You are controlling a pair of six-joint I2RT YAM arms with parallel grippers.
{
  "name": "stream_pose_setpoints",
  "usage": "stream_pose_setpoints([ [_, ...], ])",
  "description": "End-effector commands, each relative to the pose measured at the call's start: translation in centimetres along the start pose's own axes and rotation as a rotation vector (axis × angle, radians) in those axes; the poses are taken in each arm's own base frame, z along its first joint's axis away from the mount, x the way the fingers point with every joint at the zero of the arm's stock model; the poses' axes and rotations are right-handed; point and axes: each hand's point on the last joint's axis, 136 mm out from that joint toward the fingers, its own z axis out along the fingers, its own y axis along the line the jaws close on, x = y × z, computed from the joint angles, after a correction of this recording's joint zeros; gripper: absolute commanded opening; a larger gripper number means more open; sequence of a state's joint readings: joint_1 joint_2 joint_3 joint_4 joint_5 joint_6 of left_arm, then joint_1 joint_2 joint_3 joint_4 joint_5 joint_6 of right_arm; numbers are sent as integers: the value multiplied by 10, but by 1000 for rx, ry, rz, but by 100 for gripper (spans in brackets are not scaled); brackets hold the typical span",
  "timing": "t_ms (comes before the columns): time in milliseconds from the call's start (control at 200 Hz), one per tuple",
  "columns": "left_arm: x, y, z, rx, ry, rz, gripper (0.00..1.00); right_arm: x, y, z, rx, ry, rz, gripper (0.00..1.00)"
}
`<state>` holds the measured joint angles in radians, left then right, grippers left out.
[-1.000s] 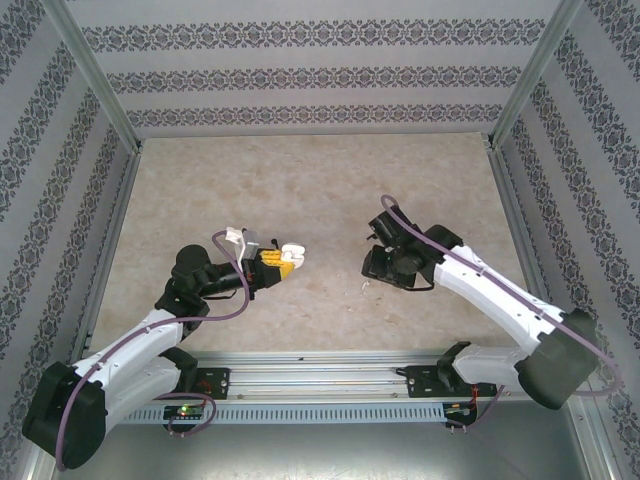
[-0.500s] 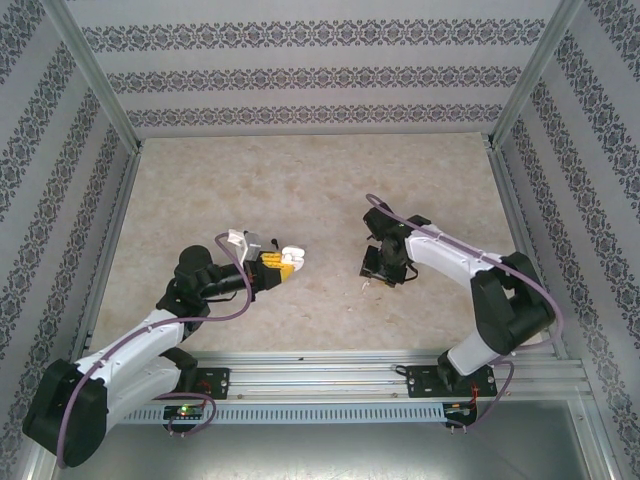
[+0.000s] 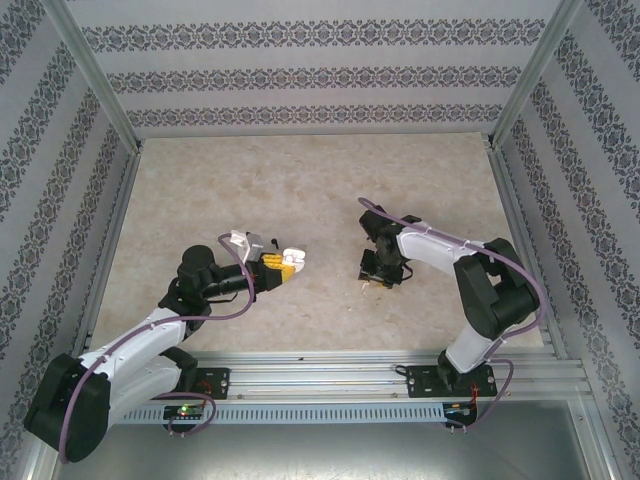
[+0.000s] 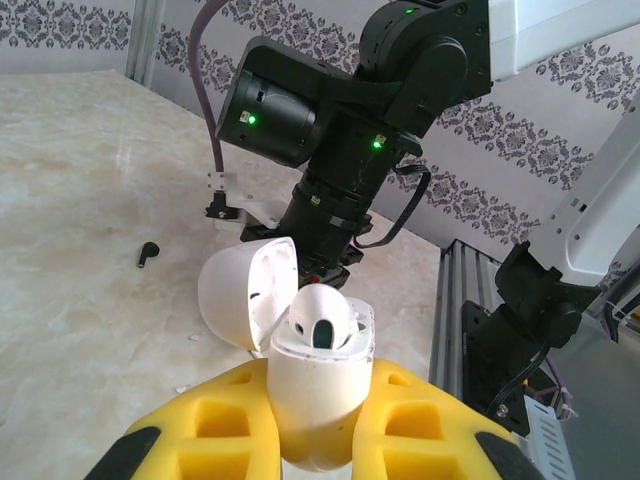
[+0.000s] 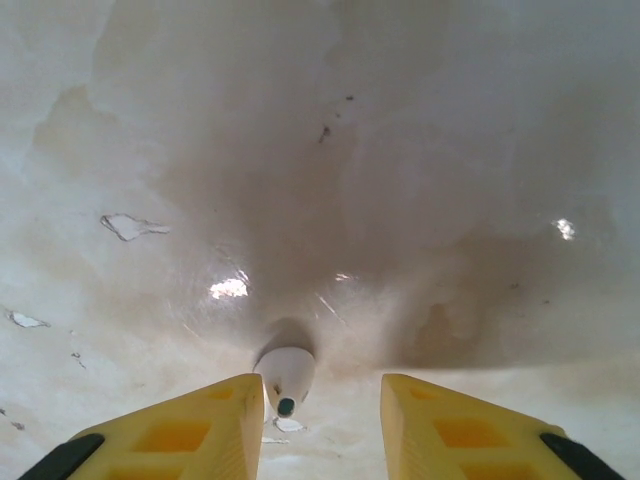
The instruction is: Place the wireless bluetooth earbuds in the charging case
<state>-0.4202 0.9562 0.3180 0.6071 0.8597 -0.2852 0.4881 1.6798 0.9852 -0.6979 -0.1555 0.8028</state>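
From the top camera we are seeing the left gripper point(image 3: 285, 265) clamping the white charging case point(image 3: 294, 254) between its yellow fingers point(image 3: 273, 263), a little toward 7 o'clock from the middle of the marbled table point(image 3: 300, 170). The right gripper point(image 3: 376, 279) is hovering over the tabletop at 3 o'clock from the case, well apart from it. In the left wrist view we are looking along the yellow fingers: the jaws are pressing on both sides of the case, which is standing upright with its lid point(image 4: 240, 295) hanging open toward 10 o'clock. A seated earbud point(image 4: 325, 328), whitish with a dark oval face, is sitting in the mouth of the case. Farther toward 10 o'clock a black earbud point(image 4: 148, 254) is lying on the table, apart from everything else, and the right arm point(image 4: 330, 120) is rising at 12 o'clock behind the case. In the right wrist view we are finding the right gripper low over the table with its jaws moderately apart, gripping nothing. A whitish earbud point(image 5: 287, 372) is lying on the table in the gap, hard by the finger at 9 o'clock and clear of the finger at 3 o'clock; we cannot tell whether it is touching that nearer finger.
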Motion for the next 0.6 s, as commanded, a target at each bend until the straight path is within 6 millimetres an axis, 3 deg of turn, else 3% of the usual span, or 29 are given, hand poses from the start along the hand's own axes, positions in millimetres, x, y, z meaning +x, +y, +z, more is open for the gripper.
stream_pose_setpoints([
  [0,-1,-6,1,25,-15,38,0,-2,1,4,16,16,-21,35],
  [445,-2,-6,0,21,-14,35,0,-1,5,6,21,27,-60,22],
  [594,-4,-6,1,19,-13,38,0,-1,10,-4,6,7,-68,24],
])
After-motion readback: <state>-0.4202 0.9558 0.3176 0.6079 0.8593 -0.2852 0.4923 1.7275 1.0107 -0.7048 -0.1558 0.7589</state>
